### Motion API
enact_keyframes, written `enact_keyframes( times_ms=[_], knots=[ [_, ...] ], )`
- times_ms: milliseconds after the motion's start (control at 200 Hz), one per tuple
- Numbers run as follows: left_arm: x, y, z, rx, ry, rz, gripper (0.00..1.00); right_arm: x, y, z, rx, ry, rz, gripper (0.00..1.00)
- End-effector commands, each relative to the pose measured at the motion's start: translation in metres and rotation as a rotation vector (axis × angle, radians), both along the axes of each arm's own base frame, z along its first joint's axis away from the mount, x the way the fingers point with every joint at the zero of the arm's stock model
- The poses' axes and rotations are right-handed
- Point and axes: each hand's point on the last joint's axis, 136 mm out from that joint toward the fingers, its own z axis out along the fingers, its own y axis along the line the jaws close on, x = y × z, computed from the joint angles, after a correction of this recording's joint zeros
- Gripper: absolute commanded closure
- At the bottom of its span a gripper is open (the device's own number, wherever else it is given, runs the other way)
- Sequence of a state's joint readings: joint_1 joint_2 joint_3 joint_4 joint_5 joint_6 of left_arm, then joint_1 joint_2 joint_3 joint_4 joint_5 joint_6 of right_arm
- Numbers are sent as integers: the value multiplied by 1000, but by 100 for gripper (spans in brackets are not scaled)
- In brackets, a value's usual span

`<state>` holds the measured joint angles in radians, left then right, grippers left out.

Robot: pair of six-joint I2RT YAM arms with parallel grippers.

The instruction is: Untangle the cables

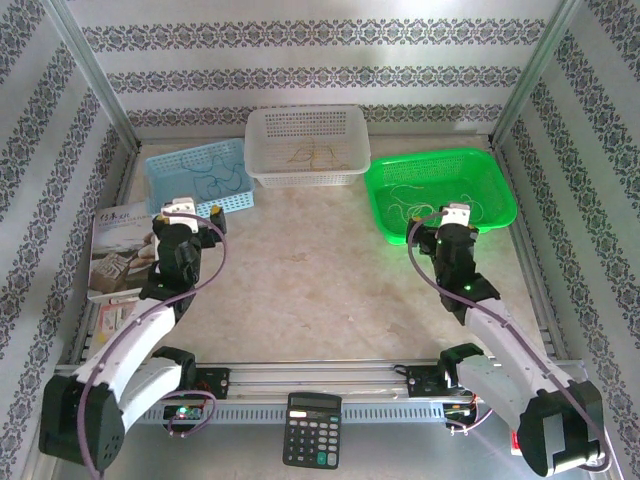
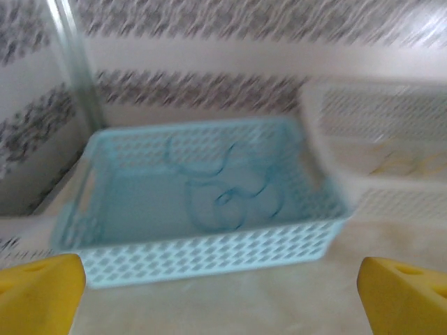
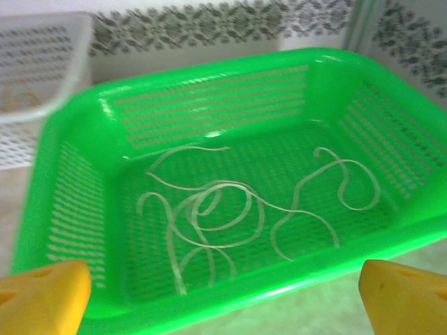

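The left claw [image 2: 223,296] is spread wide and empty before the blue basket [image 2: 202,255] of dark blue cables [image 2: 227,199], upper left. The right claw [image 3: 223,296] is likewise spread before the green basket [image 3: 230,77] of whitish cables [image 3: 223,209].

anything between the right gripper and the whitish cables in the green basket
Only the green basket's near wall: it rises between the open right gripper and the whitish cables lying on the basket floor. Above that rim nothing visible blocks the way.
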<state>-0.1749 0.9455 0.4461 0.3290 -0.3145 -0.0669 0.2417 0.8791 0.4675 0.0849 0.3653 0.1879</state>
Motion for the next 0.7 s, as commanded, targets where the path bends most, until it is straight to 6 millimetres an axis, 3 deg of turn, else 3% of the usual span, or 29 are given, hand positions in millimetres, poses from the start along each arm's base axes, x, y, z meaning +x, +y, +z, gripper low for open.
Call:
enact_keyframes(
  times_ms=[0, 60, 205, 280, 380, 475, 540, 640, 695],
  knots=[
    [3, 19, -21, 92, -39, 67, 0, 2, -24, 3, -113, -64, -90, 2],
    [4, 20, -44, 88, -47, 74, 0, 2, -32, -9, -127, -65, -115, 2],
    [23, 9, -73, 106, -57, 9, 0, -1, -44, -45, -101, -104, -121, 2],
    [32, 3, -88, 114, -47, -28, 0, 1, -43, -45, -91, -141, -99, 2],
    [38, 5, -100, 67, 17, -56, 0, 10, -38, -44, -68, -158, -38, 2],
    [51, -3, -107, 63, 15, -144, 0, 24, -21, -45, -35, -175, 67, 2],
    [52, -6, -116, 40, 104, -165, 0, 34, -9, -45, -34, -183, 136, 2],
    [57, 7, -115, 12, 94, -110, 0, 45, -6, -51, -62, -179, 165, 2],
    [57, 10, -115, 1, 100, -97, 0, 47, -8, -64, -63, -195, 155, 2]
  ],
)
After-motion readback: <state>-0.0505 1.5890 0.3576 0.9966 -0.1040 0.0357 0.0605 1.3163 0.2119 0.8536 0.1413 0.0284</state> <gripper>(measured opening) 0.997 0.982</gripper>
